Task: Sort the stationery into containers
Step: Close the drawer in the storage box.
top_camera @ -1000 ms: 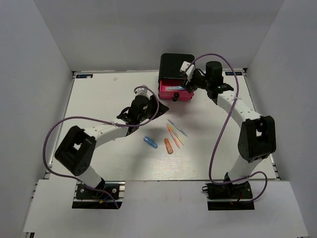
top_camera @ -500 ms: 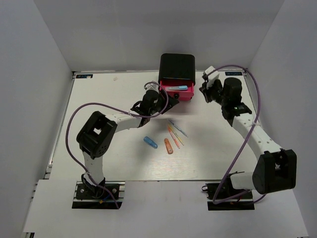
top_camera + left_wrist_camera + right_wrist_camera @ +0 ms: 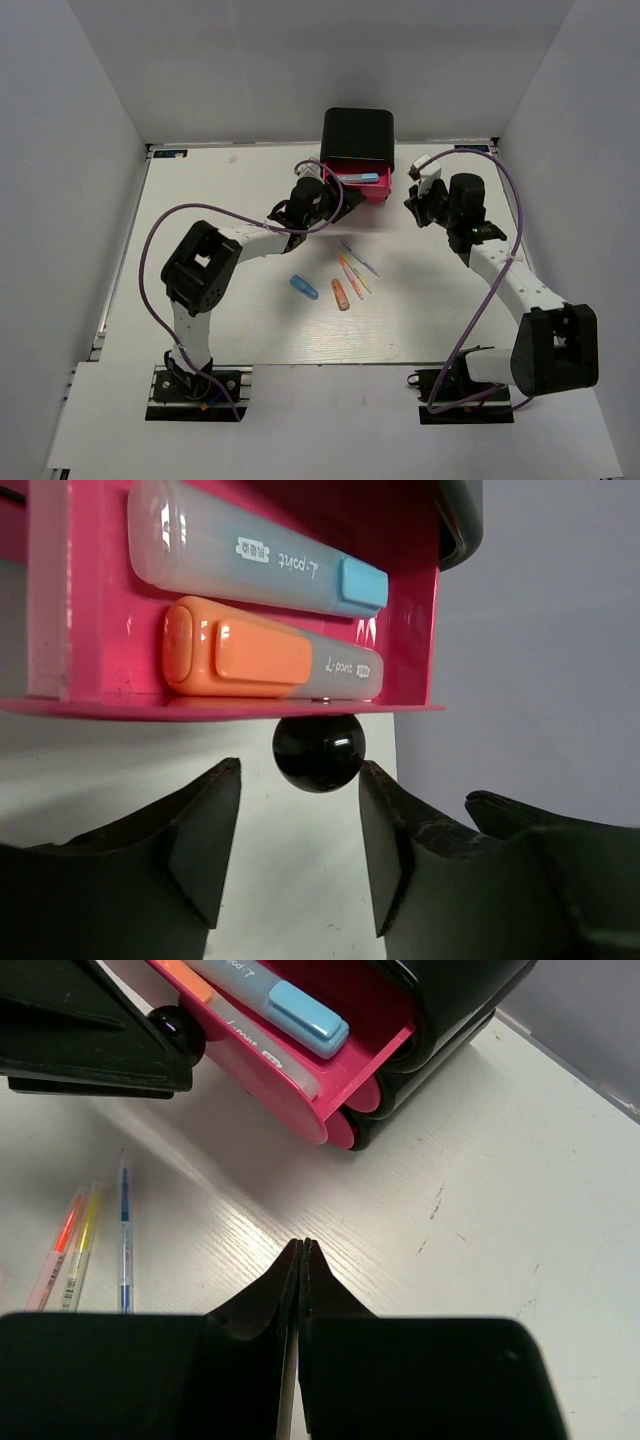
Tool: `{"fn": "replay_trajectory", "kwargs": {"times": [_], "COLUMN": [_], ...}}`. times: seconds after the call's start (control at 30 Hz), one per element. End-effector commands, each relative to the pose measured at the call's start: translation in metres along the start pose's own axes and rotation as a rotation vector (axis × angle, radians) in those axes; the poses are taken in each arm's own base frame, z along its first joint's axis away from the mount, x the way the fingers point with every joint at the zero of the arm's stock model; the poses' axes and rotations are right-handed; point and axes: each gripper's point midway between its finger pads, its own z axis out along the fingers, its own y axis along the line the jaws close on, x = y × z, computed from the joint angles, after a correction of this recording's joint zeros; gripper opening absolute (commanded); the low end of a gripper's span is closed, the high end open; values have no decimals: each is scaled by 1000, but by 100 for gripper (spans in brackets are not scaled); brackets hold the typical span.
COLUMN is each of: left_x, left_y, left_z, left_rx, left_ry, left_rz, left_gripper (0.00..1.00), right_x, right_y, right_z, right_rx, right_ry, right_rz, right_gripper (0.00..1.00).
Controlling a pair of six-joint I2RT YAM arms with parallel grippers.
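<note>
The left gripper [image 3: 300, 850] is spread apart astride the black knob [image 3: 318, 752] of the pink drawer [image 3: 60, 600], seemingly not touching it. The right gripper [image 3: 301, 1260] is pinched together, holding nothing. In the pulled-out drawer, a blue marker [image 3: 250, 555] and an orange marker [image 3: 260, 660] lie parallel, lengthwise left-right.

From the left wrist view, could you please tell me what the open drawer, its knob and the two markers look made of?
Drawer: glossy pink plastic, likely; bright glints show on its floor. Knob: hard glossy black ball, probably plastic, with sharp highlights. Blue-capped marker and orange marker: smooth plastic barrels, frosted grey bodies, printed labels.
</note>
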Motion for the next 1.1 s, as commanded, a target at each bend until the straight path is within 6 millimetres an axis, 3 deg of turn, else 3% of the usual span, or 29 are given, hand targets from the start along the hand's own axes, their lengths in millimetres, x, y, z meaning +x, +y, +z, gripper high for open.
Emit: {"fn": "replay_trajectory", "kwargs": {"times": [0.0,0.37,0.63,1.07], "left_x": [-23,-37,-47,-61], "left_y": [-26,-38,-52,-45], "left_z": [0,13,22,50], "left_rx": [57,71,91,25], "left_ry": [-59,-101,-122,-175], "left_rz": [1,19,29,33], "left_gripper": [59,48,45,45], "right_x": [-10,-3,5,18], "right_y": [-1,0,0,1], "right_z": [-7,-12,-17,-25], "right_rx": [7,13,28,41], "right_ry": [-40,-32,-25,-7], "right_rz": [3,2,19,39], "right_gripper": [2,2,2,2]}}
